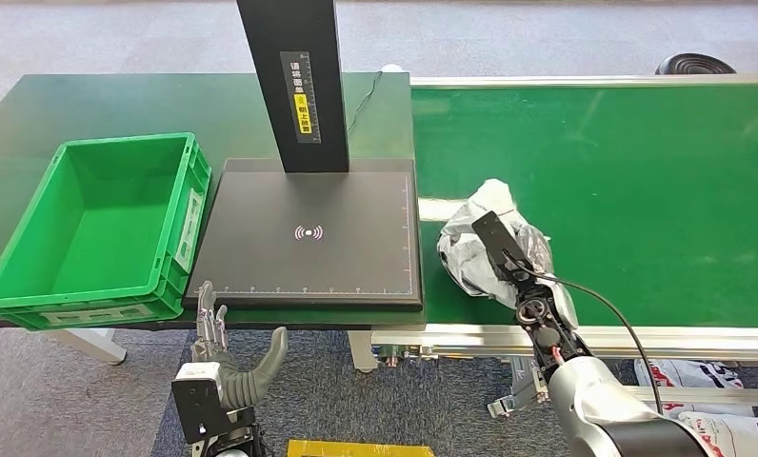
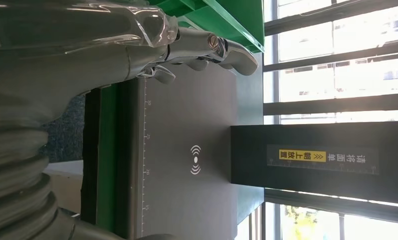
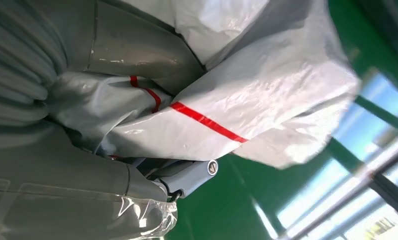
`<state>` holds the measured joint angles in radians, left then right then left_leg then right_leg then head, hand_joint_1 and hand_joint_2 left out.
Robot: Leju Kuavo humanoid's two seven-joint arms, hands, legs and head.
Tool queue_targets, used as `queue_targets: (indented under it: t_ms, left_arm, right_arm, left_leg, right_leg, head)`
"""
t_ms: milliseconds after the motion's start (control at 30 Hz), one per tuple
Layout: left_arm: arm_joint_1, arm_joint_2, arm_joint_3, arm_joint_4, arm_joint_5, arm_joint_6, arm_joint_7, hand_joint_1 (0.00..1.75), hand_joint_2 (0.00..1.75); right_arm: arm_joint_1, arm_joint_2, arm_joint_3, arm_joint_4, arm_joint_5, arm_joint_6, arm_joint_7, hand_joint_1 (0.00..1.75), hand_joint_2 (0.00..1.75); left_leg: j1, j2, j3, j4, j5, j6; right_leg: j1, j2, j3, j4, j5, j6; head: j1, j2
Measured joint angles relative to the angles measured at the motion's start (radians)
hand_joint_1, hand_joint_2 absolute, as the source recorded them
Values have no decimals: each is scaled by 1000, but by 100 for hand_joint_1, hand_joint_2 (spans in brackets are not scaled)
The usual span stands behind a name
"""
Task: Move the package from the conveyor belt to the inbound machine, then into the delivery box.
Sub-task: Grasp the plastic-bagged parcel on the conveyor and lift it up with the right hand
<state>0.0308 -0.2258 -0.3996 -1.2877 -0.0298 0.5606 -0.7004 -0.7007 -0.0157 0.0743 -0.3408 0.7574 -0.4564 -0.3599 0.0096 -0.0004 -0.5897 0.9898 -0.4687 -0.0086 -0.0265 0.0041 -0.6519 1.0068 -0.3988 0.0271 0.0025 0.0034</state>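
Your right hand (image 1: 508, 262) grips package (image 1: 485, 238) on conveyor belt (image 1: 642, 190). Inbound machine (image 1: 318, 233) lies just left of that hand, delivery box (image 1: 104, 224) beyond. Left hand (image 1: 225, 357) spread, holding nothing, nearer box.

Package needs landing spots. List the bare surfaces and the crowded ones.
Bare: scanner pad between crate and belt; inside of the green crate; belt beyond the package. Crowded: the pad's rear edge at the black post.
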Motion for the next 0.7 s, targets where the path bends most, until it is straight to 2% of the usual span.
queue_targets:
  t_ms: [100, 333, 467, 700]
  left_arm:
    - [1, 0, -1, 0, 3, 6, 0, 0, 175]
    - [2, 0, -1, -4, 14, 23, 0, 0, 175]
    - [3, 1, -2, -6, 24, 24, 0, 0, 175]
    - [4, 1, -2, -14, 31, 28, 0, 0, 175]
  right_arm:
    - [-21, 4, -6, -23, -21, -20, -75, 175, 175]
    - [-60, 17, -9, -66, -48, -3, -101, 175, 175]
    - [-74, 25, -10, -91, -85, 43, -146, 175, 175]
    - [-122, 39, -9, -159, -110, 89, -120, 175, 175]
  left_leg:
    - [0, 0, 0, 0, 0, 0]
    - [0, 0, 0, 0, 0, 0]
    - [0, 0, -2, 0, 0, 0]
    - [0, -1, -1, 0, 0, 0]
  right_leg:
    - [0, 0, -1, 0, 0, 0]
    - [0, 0, -1, 0, 0, 0]
    - [0, 0, -1, 0, 0, 0]
    - [0, -1, -2, 0, 0, 0]
  head:
    - [0, 0]
    - [0, 0]
    - [0, 0]
    - [0, 0]
